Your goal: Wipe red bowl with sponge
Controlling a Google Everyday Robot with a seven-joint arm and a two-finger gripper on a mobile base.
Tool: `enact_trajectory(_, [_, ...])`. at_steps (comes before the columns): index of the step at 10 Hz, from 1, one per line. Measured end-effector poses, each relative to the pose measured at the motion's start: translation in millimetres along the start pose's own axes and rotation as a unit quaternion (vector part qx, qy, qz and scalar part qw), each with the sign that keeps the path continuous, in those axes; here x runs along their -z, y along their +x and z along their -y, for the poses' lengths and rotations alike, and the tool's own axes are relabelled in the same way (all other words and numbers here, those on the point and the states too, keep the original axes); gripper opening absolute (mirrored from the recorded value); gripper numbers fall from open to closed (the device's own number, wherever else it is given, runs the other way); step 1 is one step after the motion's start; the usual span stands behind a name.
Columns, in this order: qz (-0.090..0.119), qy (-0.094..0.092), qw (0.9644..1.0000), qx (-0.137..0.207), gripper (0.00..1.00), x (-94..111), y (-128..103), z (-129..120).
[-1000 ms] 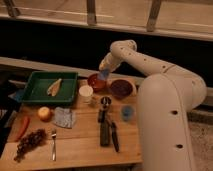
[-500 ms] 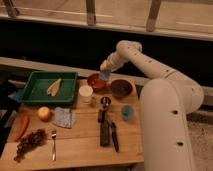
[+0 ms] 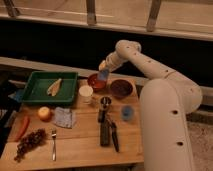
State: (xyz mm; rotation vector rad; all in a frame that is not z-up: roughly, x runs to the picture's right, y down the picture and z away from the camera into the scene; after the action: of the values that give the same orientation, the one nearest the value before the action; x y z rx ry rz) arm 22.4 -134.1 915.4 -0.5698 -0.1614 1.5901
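Observation:
The red bowl [image 3: 95, 82] sits at the back of the wooden table [image 3: 80, 140], just right of the green tray. My gripper [image 3: 103, 73] hangs over the bowl's right rim, at the end of the white arm [image 3: 145, 60] that reaches in from the right. A small blue sponge [image 3: 103, 76] shows at the gripper's tip, touching or just above the bowl.
A green tray [image 3: 30, 92] holds a pale object [image 3: 54, 86]. A white cup [image 3: 86, 93], dark brown bowl [image 3: 121, 88], blue cup [image 3: 127, 112], black utensils [image 3: 106, 127], orange fruit [image 3: 44, 113], cloth [image 3: 64, 117], fork [image 3: 53, 142], grapes [image 3: 29, 142] and red pepper [image 3: 22, 127] lie on the table.
The arm's elbow has shifted slightly; the gripper with the sponge stays over the red bowl, moved only a little.

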Motion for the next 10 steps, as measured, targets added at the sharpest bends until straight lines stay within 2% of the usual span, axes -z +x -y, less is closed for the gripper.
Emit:
enact_trajectory(3, [-0.002, 0.005, 0.9999, 0.011, 0.0, -8, 5, -4])
enact_trajectory(7, [-0.004, 0.009, 0.9986, 0.051, 0.0, -46, 8, -50])
enact_trajectory(8, [-0.002, 0.01, 0.9984, 0.055, 0.0, -47, 7, -53])
enact_trajectory(10, [-0.003, 0.026, 0.9977, 0.063, 0.0, -54, 10, -49])
